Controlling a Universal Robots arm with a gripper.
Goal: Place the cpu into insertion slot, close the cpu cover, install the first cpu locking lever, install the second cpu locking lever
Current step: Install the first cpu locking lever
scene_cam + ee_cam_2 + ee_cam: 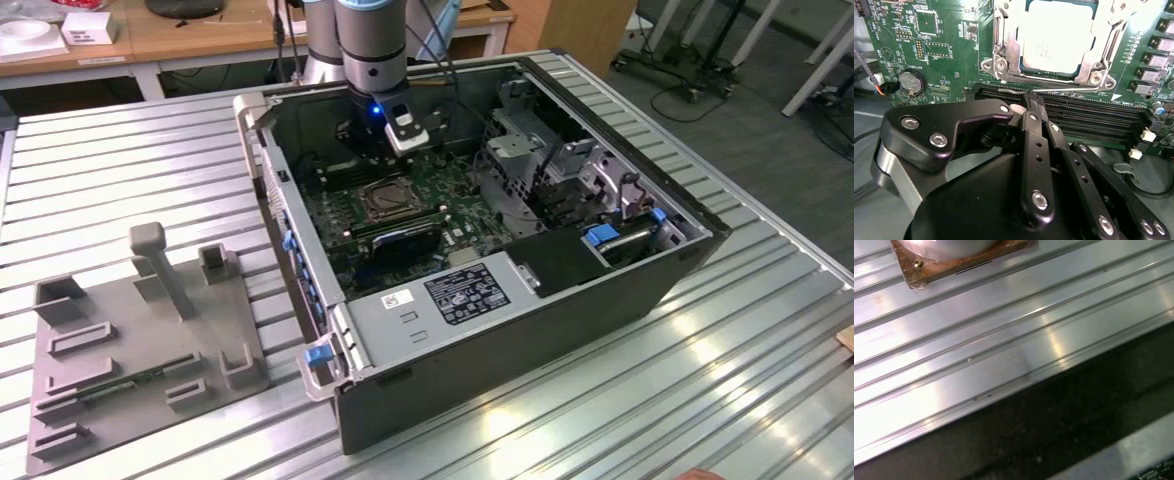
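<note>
Exterior view, arm: the gripper (378, 135) reaches down into the open computer case (561, 290) lying on the ribbed metal table (120, 190), above the far edge of the green motherboard (447, 195).
Exterior view, socket: the insertion slot (384, 199) sits mid-board, toward the exterior view's left; its contents are too small to make out here.
Exterior view, bystander: a grey fixture plate (127, 350) lies close beside the case.
Second wrist view, claw: the fingertips (1033, 102) are pressed together at a thin wire locking lever (1064, 90) beside the socket; whether they pinch it cannot be told.
Second wrist view, chip: the cpu (1056, 35) lies seated in the slot, framed by the cpu cover (1004, 47).
Second wrist view, handling: judged light, rigid and fragile; best held by its edges, face untouched.
Second wrist view, hidden: socket's far side is cut off; the lever's ends are unclear.
First wrist view: table ribs and a mounting base (954, 252).
</note>
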